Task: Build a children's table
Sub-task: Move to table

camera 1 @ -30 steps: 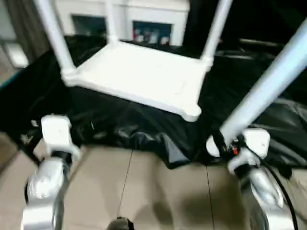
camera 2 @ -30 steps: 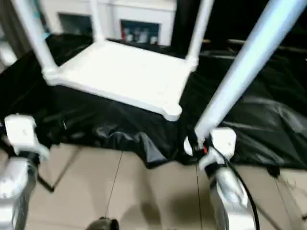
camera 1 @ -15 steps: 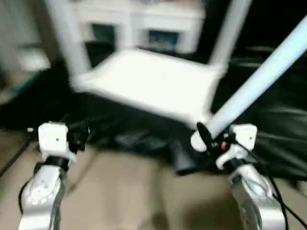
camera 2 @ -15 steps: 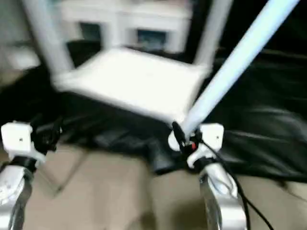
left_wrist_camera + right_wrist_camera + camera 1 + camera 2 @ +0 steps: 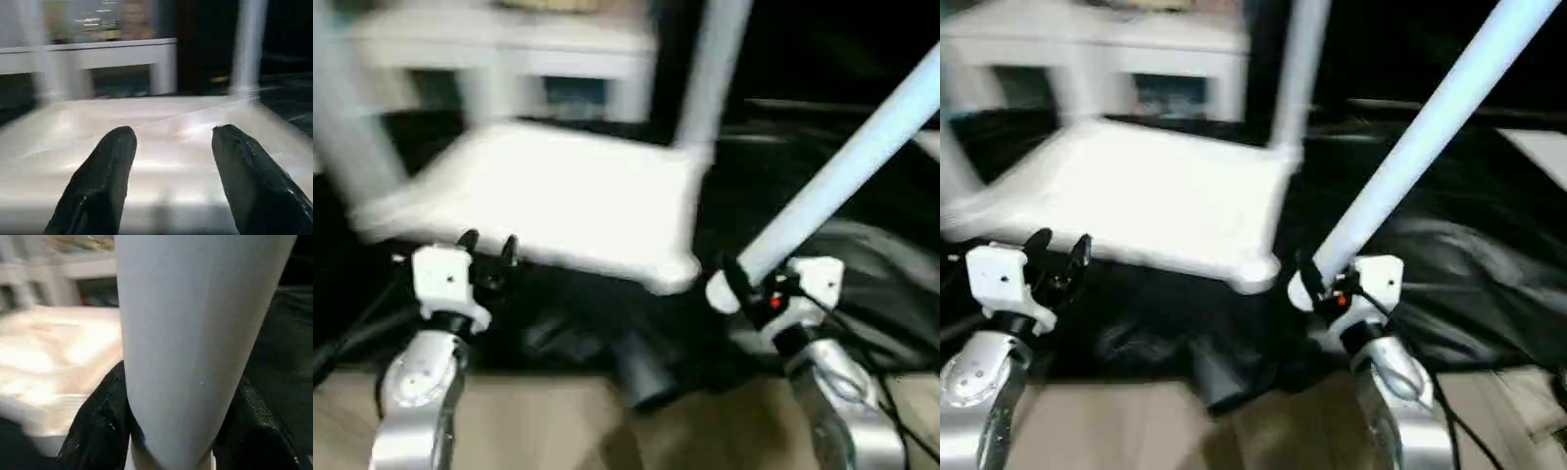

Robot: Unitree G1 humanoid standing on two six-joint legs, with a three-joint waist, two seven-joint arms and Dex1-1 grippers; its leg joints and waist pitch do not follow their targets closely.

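The right gripper (image 5: 736,284) is clamped on a loose table leg (image 5: 847,171), whose long axis slants up and to the far right. The left gripper (image 5: 487,245) hangs apart and empty, just before the near edge of the upturned table (image 5: 568,201) on the black cloth (image 5: 862,255).

smooth white plastic children's table (image 5: 558,201), glossy crinkled black sheet (image 5: 862,264) under it, shiny silver metal forearms (image 5: 416,392)

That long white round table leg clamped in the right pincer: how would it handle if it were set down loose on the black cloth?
The long white tapered plastic leg looks rigid, staying straight though the right pincer holds it near one end. Being round and smooth, it would probably roll, curving because of the taper. The wrinkled black cloth might check that somewhat.
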